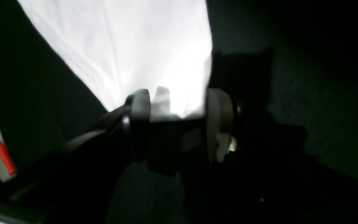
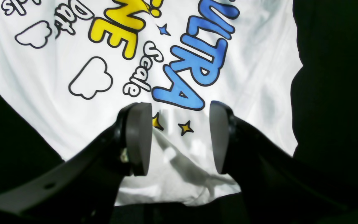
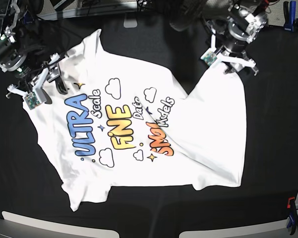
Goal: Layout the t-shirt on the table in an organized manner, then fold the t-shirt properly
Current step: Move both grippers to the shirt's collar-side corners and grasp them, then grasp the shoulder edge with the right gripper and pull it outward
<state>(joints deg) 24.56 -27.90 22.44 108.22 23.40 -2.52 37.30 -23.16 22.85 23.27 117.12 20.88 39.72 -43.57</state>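
White printed cotton t-shirt (image 3: 139,134) lies partly folded on black cloth table (image 3: 268,129), both grippers' fingers apart above it

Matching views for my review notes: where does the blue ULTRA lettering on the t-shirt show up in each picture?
Left wrist: not in view, only plain white cloth.
Right wrist: ULTRA lettering upper centre, above the right gripper.
Base: ULTRA lettering left of centre, near that gripper.
Shared landmark: the t-shirt itself.
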